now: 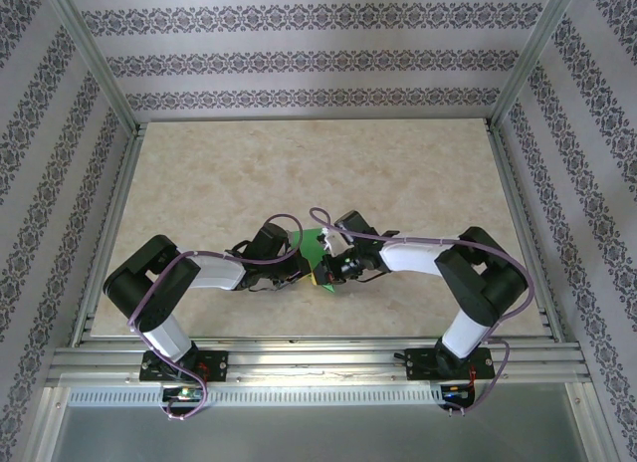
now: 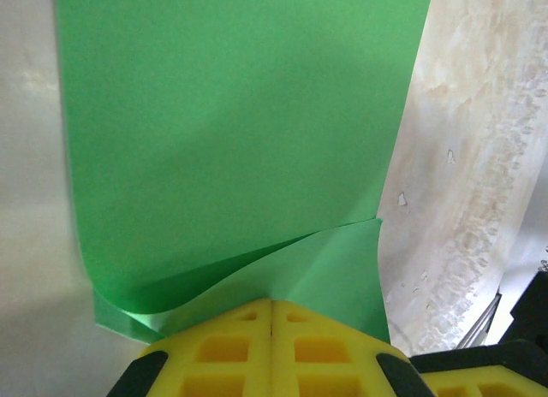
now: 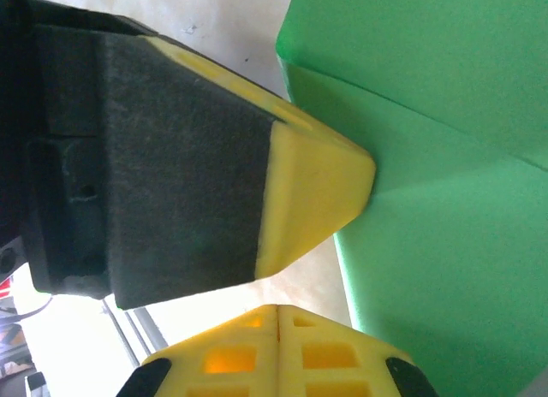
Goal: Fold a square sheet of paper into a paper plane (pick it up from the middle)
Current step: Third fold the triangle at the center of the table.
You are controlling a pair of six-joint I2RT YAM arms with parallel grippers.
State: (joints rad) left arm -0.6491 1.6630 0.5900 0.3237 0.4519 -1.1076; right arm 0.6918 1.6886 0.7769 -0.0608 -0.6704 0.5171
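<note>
1. My left claw (image 2: 272, 316) is clamped on the paper (image 2: 240, 140), which fans straight ahead of its tips, over the table (image 1: 199, 183).
2. My right claw (image 3: 278, 324) is closed too; the paper lies just right of its tips, grip unclear.
3. Both arms are equally near.

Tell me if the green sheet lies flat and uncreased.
No, the square sheet of paper curls and overlaps itself just above the left gripper.
</note>
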